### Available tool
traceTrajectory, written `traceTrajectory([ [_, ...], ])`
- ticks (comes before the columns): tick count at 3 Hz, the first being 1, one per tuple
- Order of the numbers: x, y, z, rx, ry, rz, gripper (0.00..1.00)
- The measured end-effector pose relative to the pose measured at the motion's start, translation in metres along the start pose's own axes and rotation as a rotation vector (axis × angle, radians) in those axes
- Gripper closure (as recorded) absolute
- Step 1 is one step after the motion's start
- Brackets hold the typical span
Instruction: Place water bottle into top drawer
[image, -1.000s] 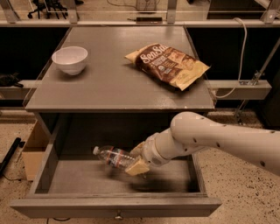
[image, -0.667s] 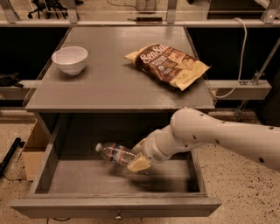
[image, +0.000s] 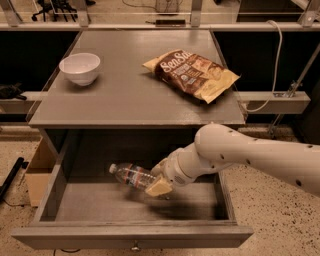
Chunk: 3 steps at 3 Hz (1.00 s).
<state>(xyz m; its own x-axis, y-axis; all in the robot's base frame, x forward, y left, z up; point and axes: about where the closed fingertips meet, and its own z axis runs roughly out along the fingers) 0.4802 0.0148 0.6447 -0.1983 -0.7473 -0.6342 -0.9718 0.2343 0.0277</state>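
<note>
Nearest the camera, top drawer (image: 130, 236) stands pulled open, ready to take the bottle. Over its floor, gripper (image: 159, 182) is opening around the base end of water bottle (image: 131, 175), which looks not yet set down. Long axis near-horizontal, cap pointing left and slightly up. Farther back on tabletop (image: 125, 100): white bowl (image: 80, 67), chip bag (image: 192, 74).

Arm (image: 260, 155): thick cream-white tube, smooth shell, small dark dots scattered along it (screws or holes, cannot tell). Bulbous rounded joint near middle, then narrower wrist segments, same cream colour, darker seams between. Gripper (image: 156, 178) at arm's tip: stubby fingers, tan wedge-shaped pads (image: 159, 188) (opening around water bottle (image: 129, 175), inside top drawer (image: 130, 235)).
</note>
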Motion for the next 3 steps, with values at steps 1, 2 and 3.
traceTrajectory([
  [1,0.0,0.0,0.0,0.0,0.0,0.0,0.58],
  [2,0.0,0.0,0.0,0.0,0.0,0.0,0.35],
  [3,0.0,0.0001,0.0,0.0,0.0,0.0,0.11],
])
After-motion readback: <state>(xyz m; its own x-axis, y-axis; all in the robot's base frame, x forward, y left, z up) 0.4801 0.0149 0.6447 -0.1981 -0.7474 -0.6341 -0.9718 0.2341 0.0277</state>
